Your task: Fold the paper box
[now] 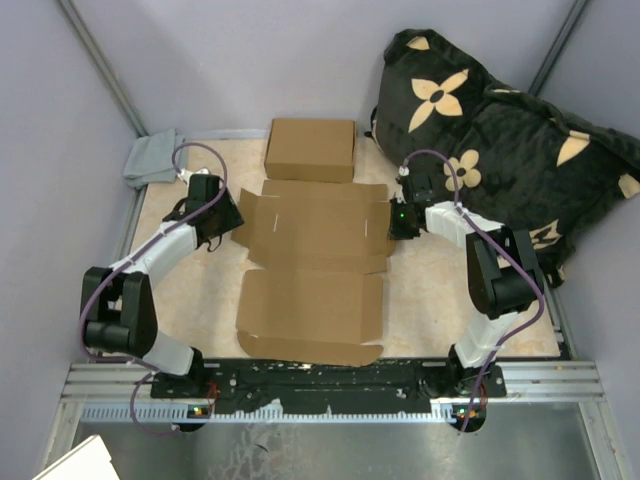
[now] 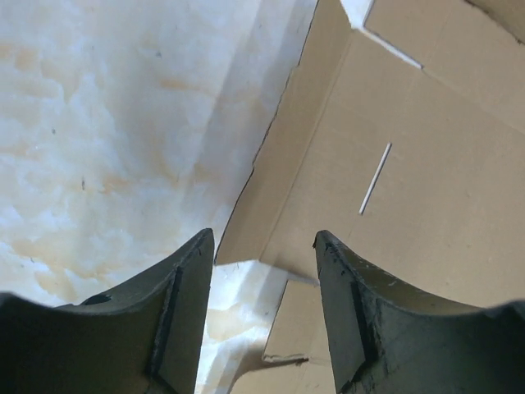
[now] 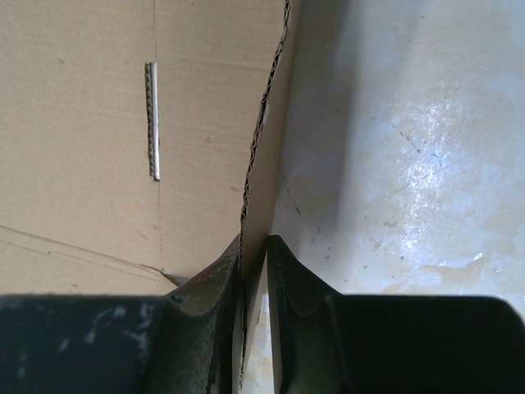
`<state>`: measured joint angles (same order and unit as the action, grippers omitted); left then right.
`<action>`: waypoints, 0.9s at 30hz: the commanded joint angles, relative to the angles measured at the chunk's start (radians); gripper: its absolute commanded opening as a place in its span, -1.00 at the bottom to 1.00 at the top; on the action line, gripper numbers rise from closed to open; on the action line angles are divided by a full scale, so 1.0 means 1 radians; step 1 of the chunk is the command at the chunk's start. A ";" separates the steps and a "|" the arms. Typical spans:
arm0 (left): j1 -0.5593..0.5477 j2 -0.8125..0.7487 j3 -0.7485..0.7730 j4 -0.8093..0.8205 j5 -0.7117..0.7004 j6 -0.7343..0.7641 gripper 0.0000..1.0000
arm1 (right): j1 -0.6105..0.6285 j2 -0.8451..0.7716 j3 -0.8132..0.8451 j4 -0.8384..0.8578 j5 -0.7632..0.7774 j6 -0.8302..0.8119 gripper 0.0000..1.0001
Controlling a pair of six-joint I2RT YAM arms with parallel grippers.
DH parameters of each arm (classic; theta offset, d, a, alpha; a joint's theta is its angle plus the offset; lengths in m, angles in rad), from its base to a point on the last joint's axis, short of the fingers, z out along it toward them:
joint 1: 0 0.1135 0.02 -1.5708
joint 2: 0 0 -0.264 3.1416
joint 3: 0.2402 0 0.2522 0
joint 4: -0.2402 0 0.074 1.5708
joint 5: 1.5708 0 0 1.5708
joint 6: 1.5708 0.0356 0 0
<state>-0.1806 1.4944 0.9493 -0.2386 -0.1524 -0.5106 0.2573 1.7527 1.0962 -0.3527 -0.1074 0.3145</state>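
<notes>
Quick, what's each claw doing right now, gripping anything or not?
Left claw: open, gripping nothing, poised over the left flap of the cardboard box.
Right claw: shut on the right edge of the cardboard box.

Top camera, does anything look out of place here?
A black flower-print cushion slumps over the table's far right edge, close behind the right arm. A crumpled grey cloth sits at the far left corner. The cardboard box blank looks undamaged.
</notes>
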 commanded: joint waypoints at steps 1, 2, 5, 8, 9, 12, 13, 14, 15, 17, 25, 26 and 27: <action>0.006 0.076 0.079 -0.003 -0.041 0.036 0.18 | -0.008 -0.033 0.044 0.002 -0.024 -0.014 -0.67; 0.007 0.112 0.102 -0.022 -0.045 0.036 0.18 | -0.008 -0.033 0.044 0.002 -0.027 -0.015 -0.67; 0.007 0.215 0.175 -0.084 -0.048 0.036 0.18 | -0.007 -0.036 0.044 0.000 -0.031 -0.017 -0.66; 0.009 0.289 0.210 -0.108 -0.068 0.039 0.16 | -0.007 -0.037 0.045 -0.001 -0.036 -0.021 -0.66; 0.008 0.300 0.213 -0.109 -0.069 0.039 0.15 | -0.007 -0.036 0.045 -0.001 -0.038 -0.021 -0.66; 0.008 0.283 0.185 -0.105 -0.058 0.034 -0.14 | -0.007 -0.031 0.047 -0.001 -0.038 -0.022 -0.66; 0.007 0.265 0.169 -0.100 -0.054 0.031 -0.54 | -0.007 -0.026 0.049 0.000 -0.036 -0.021 -0.66; 0.007 0.243 0.153 -0.101 -0.054 0.025 -0.91 | -0.007 -0.021 0.053 -0.003 -0.036 -0.020 -0.66; 0.007 0.216 0.137 -0.104 -0.053 0.021 -1.00 | -0.007 -0.015 0.056 -0.003 -0.033 -0.020 -0.66; 0.007 0.160 0.100 -0.111 -0.053 0.013 -1.00 | -0.007 -0.006 0.061 -0.009 -0.028 -0.017 -0.66; 0.007 -0.030 -0.065 -0.098 0.032 0.001 -0.80 | -0.007 -0.031 0.054 -0.023 -0.016 -0.004 -0.52; 0.007 -0.038 -0.070 -0.112 0.036 0.002 -0.47 | -0.007 -0.043 0.054 -0.029 -0.020 -0.003 -0.35; 0.007 -0.044 -0.066 -0.132 0.032 -0.001 -0.18 | -0.006 -0.064 0.049 -0.032 -0.025 -0.001 -0.22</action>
<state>-0.1783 1.4948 0.9020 -0.3298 -0.1581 -0.4992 0.2543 1.7538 1.1099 -0.3702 -0.1295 0.3153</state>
